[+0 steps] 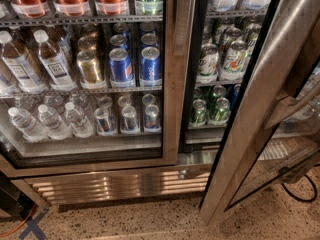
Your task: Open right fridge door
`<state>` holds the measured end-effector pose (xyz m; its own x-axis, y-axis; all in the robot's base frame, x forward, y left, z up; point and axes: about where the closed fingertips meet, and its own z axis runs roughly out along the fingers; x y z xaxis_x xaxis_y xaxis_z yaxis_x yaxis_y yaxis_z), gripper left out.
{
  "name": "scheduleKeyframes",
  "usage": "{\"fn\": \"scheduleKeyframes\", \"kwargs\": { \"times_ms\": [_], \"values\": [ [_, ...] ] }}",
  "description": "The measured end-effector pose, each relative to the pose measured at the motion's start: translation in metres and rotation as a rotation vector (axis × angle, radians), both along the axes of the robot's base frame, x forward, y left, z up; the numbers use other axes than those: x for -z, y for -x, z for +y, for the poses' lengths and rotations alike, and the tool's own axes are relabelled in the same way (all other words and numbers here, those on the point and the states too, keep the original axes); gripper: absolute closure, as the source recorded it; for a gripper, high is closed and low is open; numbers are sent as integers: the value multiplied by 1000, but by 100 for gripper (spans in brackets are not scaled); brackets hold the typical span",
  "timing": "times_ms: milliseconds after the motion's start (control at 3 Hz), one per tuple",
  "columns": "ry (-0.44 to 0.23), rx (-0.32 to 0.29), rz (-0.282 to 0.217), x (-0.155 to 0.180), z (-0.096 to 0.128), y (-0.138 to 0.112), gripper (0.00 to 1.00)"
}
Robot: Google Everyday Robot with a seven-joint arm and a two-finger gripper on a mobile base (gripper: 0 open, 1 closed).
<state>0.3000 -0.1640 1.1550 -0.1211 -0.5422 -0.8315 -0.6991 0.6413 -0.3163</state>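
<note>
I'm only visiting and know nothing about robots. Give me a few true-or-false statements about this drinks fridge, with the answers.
1. The right fridge door stands open, angled out from the cabinet. True.
2. The other door is open as well. False: the left door is shut.
3. Blue cans stand on the middle shelf behind the left door. True.
4. The gripper is clamped on the open door's handle. False: the gripper is not in view, and the handle has nothing on it.
5. Water bottles stand on the lower shelf at the left. True.
</note>
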Motion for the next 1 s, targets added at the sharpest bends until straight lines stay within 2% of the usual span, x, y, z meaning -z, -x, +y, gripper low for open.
{"fn": "scheduleKeyframes", "kwargs": {
  "times_ms": [667, 1000],
  "values": [
    [0, 0, 0, 0, 0, 0, 77],
    [0, 0, 0, 0, 0, 0, 60]
  ]
}}
